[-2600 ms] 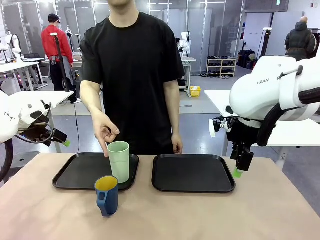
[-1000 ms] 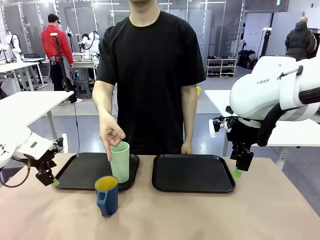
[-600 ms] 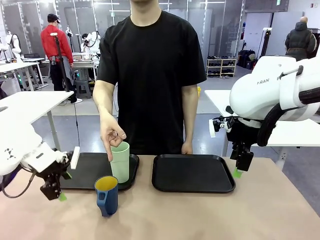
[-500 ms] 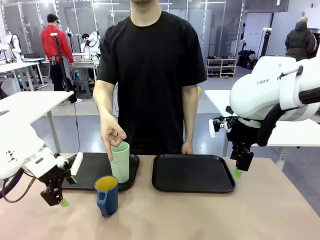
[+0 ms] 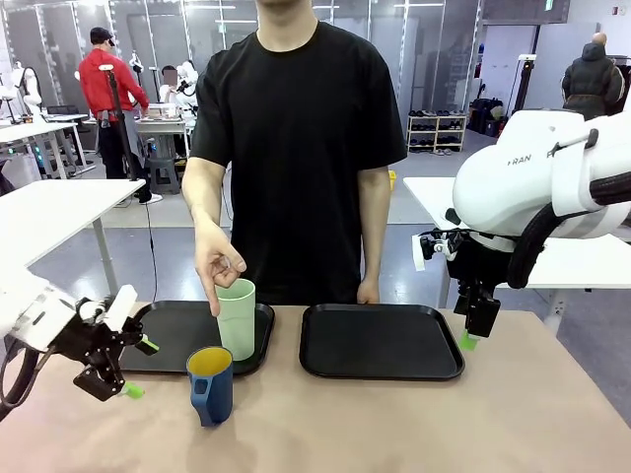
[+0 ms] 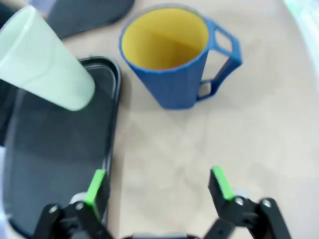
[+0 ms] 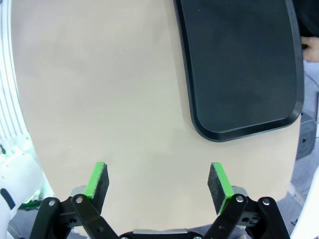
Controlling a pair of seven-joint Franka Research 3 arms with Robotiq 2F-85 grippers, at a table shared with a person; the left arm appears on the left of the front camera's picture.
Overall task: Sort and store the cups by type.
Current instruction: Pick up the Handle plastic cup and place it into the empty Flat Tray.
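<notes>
While we look across the table, our left gripper [image 5: 138, 368] hangs low over the beige wooden table [image 5: 394, 424], to the left of the short dark blue plastic mug with a handle and a yellow inside [image 5: 211, 384]. Its jaws are spread wide and nothing is between them. In the left wrist view this gripper [image 6: 158, 181] faces the mug [image 6: 169, 64], with clear table between them.

The mug stands on the table just in front of the left black rectangular plastic tray [image 5: 173, 330]. The tall pale mint-green plastic tumbler without handle [image 5: 237, 317] stands upright on the right part of this tray. The person's hand [image 5: 219, 266] points down with one finger at the tumbler's rim; we cannot tell if it touches.

Our right gripper [image 5: 468, 340] hangs beside the right edge of the right black tray [image 5: 380, 340], also spread open and holding nothing.
</notes>
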